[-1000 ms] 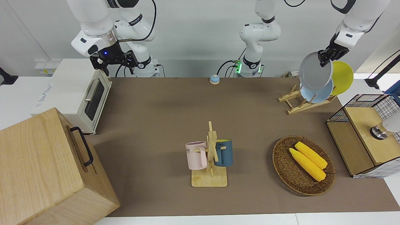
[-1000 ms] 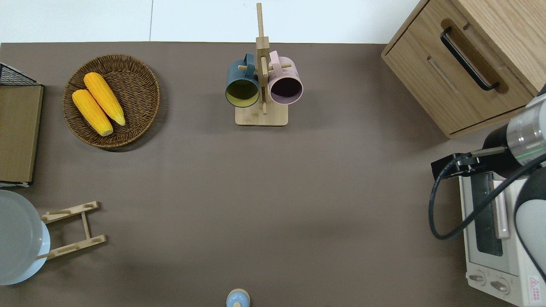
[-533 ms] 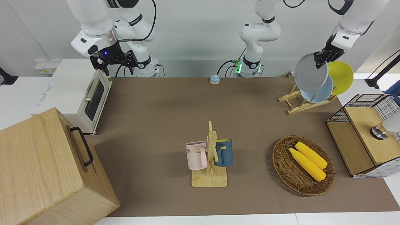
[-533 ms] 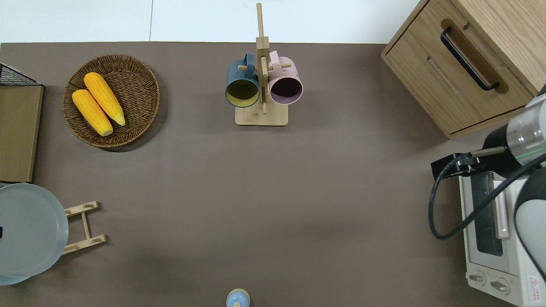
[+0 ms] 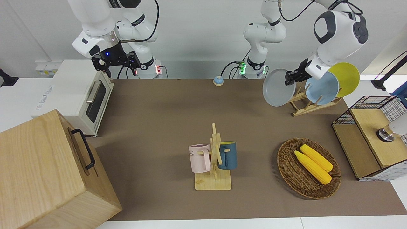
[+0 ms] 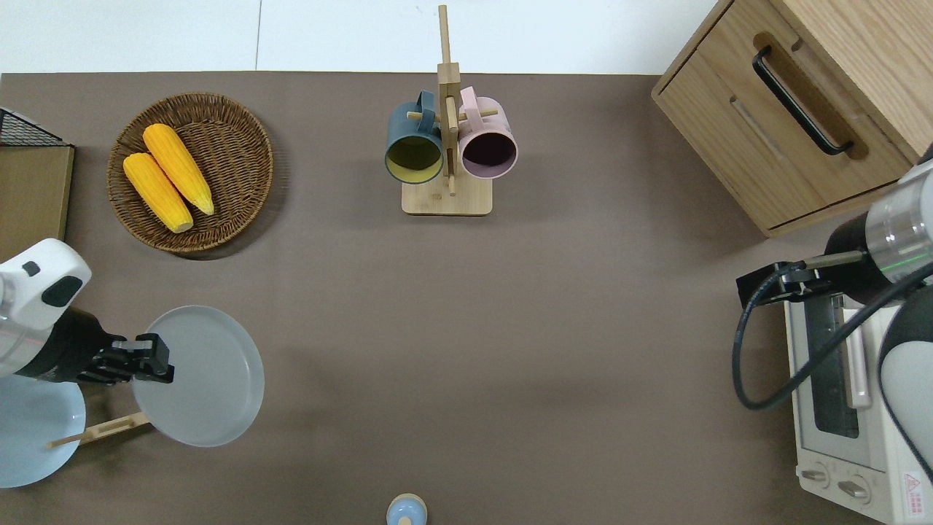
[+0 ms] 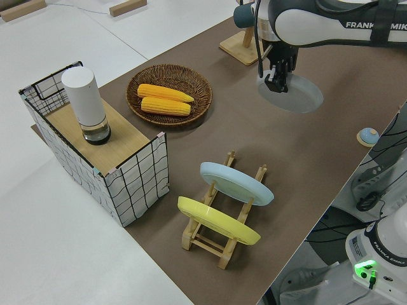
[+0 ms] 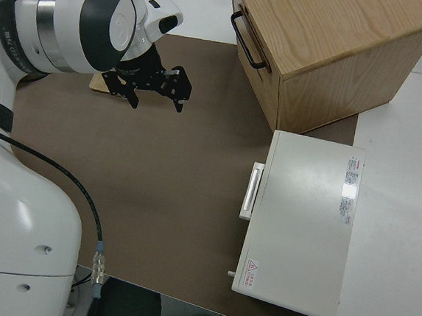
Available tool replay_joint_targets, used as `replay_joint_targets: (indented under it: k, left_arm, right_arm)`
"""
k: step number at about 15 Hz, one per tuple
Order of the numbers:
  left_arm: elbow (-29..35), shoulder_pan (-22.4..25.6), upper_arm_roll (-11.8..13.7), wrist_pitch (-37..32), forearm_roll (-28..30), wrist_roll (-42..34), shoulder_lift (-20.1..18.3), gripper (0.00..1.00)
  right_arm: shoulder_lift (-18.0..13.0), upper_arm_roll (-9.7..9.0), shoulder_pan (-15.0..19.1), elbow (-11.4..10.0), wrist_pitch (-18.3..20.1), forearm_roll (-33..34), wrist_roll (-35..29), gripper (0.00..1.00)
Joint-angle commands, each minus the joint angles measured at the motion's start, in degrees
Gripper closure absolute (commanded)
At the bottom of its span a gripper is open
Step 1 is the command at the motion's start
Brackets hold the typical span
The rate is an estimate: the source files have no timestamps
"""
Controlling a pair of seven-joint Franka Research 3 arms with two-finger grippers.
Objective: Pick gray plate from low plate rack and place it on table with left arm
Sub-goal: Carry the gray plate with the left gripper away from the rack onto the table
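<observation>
My left gripper (image 5: pixel 291 77) (image 6: pixel 153 359) (image 7: pixel 276 81) is shut on the rim of the gray plate (image 5: pixel 279 87) (image 6: pixel 204 375) (image 7: pixel 296 95). It holds the plate tilted in the air over the brown table (image 5: pixel 159 111) (image 6: pixel 510 328), just beside the low plate rack (image 5: pixel 305 106) (image 6: pixel 102 430) (image 7: pixel 216 235), toward the table's middle. A light-blue plate (image 5: pixel 321 90) (image 7: pixel 235 181) and a yellow plate (image 5: pixel 348 78) (image 7: pixel 216 219) lean in the rack. My right gripper (image 5: pixel 116 62) (image 8: pixel 157 101) is parked with its fingers apart, empty.
A mug stand (image 5: pixel 213 159) (image 6: pixel 446 146) with two mugs stands mid-table. A wicker basket (image 5: pixel 281 156) (image 6: pixel 266 157) holds two corn cobs. A wire crate (image 5: pixel 365 149), a small bell (image 5: pixel 218 80), a toaster oven (image 5: pixel 79 92) and a wooden cabinet (image 5: pixel 47 171) ring the table.
My left gripper has carried the gray plate off the rack, lower and toward the table's middle. The right arm has not moved.
</observation>
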State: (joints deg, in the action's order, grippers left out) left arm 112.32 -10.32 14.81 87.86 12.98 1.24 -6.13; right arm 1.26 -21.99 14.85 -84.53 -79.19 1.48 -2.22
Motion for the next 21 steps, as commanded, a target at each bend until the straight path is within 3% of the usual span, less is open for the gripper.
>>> replay_joint_targets:
  k: [1,6,21]
  left_arm:
    - [2.54,-2.24,0.75,2.74,3.36,0.00,1.47,1.00]
    - [8.35,-2.60,0.04,9.34,7.14,-2.81,2.70,1.00]
    - [11.96,-4.80,-1.89,15.85,9.25,-2.99,5.87,1.00]
  right_arm:
    - [-0.12,-1.21,1.32,0.41,0.62,0.28,-0.68,0.017]
    - [-0.12,-1.13,1.32,0.41,0.62,0.28,-0.68,0.017]
    - [-0.12,-1.21,1.32,0.41,0.62,0.28,-0.68,0.017]
